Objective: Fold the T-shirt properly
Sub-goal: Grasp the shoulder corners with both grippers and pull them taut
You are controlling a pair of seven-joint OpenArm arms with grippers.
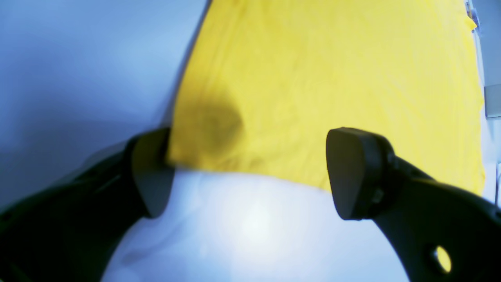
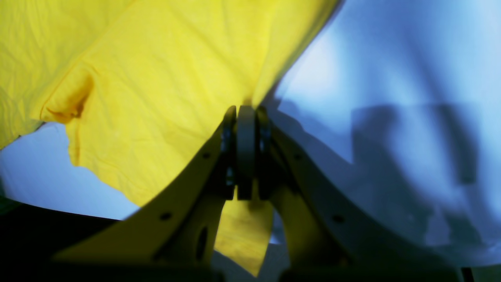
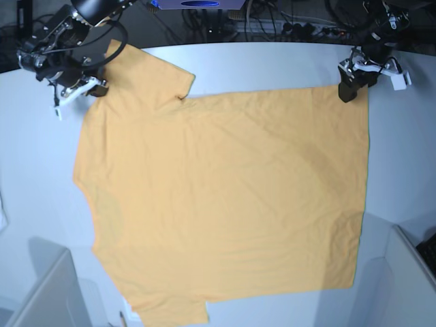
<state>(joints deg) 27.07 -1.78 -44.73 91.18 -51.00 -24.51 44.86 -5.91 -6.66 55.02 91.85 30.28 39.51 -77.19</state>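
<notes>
Table (image 3: 259, 65): a white, rounded surface is seen in the base view, bare along the far edge and at both sides.
T-shirt (image 3: 225, 197): the orange-yellow cloth is spread flat over most of the table, neck end to the left and hem to the right in the base view; one sleeve is laid out at far left, the other at the near edge. Only shallow wrinkles are seen.
Far-right hem corner (image 1: 184, 156): it lies flat on the table, between the open jaws of the left gripper, with a dark shadow just beside it.
Left gripper (image 1: 250, 172): its jaws are spread wide and nothing is held; one pad is seen at the corner's edge, though contact cannot be told through the blur.
Right gripper (image 2: 245, 117): its jaws are pressed together on a fold of T-shirt cloth at the far-left sleeve, which is lifted off the table there.
Risk, uneven pull: with one end pinched and the other free, the cloth is judged likely to be dragged askew if the right arm is moved alone.
Risk, missed corner: a closing on the bare edge could catch too little cloth, so the hem could be dropped in mid-fold.
Risk, thin pinch: the sleeve could slip free or bunch under tension.
</notes>
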